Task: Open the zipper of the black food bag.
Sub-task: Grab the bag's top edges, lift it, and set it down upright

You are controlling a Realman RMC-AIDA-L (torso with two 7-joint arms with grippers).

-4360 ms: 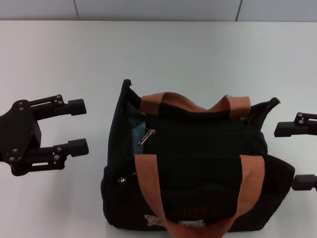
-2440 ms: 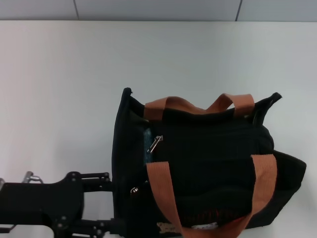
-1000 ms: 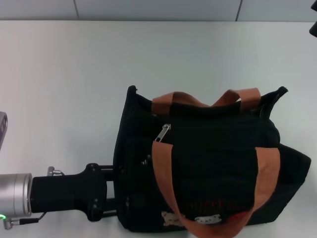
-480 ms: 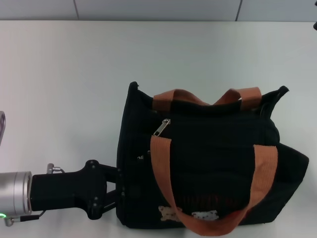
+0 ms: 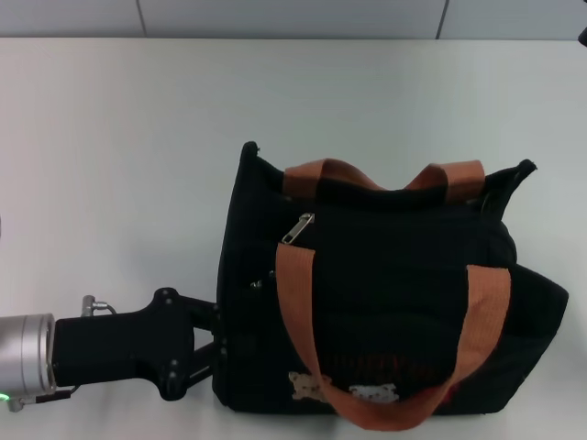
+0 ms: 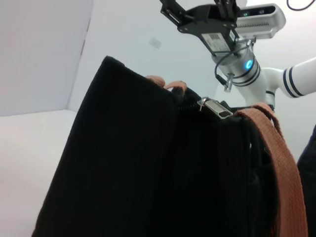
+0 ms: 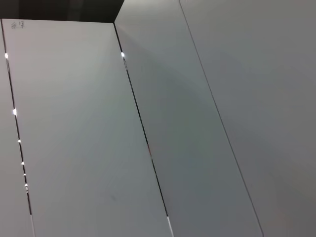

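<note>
From the head, the bag (image 5: 367, 302) sits at the near centre of the table (image 5: 110, 137), one strap arching over the top, the other hanging down the front. My left gripper (image 5: 209, 346) is at the bag's eight o'clock, fingertips pressed into the near-left corner of the side panel; the fabric hides their ends, but they stand nearly shut, pinching the cloth. A second ago the bag sagged lower and the bear patches (image 5: 307, 385) lay a little lower too; now it stands squarer and a touch farther from me, which I read as my grip bracing it. The pull tab (image 5: 297, 228) lies at the bag's ten o'clock, at the left end of the zipper (image 5: 394, 213), just above the near strap's root, and it has hardly moved. The track looks shut, so the opening itself is not begun. In my left wrist view the side panel fills the frame, the tab (image 6: 215, 107) glints at the top seam beside the strap (image 6: 276, 163), and my right gripper (image 6: 207, 15) hangs high above the bag; its fingers run out of frame, but they stand wide open. My right wrist view shows only bare wall panels.
</note>
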